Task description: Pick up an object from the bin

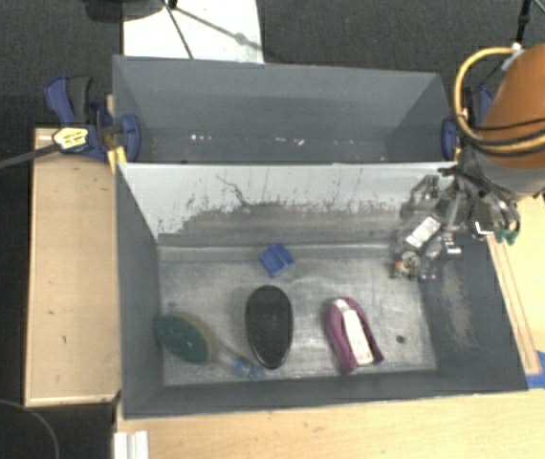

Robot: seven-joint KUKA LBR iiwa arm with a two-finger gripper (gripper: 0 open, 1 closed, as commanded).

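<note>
Closest to your eye is the round orange cover (540, 89) on the arm's wrist, up at the right, with yellow cables (473, 75) looped round it. Under it hangs your metal pincer (414, 262). It is low inside the grey metal bin (253, 204), by the back right corner of the floor and near the right wall. You cannot tell if the pincer is open or shut.

The thing nearest to it is a purple and white oblong thing (351, 335). It lies flat on the floor toward the front, apart from the pincer. Just left of that lies a black oval thing (269, 325), also flat. Behind the black oval thing, close to the back wall, sits a small blue block (274, 258). Farthest off, in the front left corner, lies a dark green round disc (182, 339). A thin stick runs from it to the right and ends in a little blue tip (248, 369) near the front end of the black oval thing.
</note>
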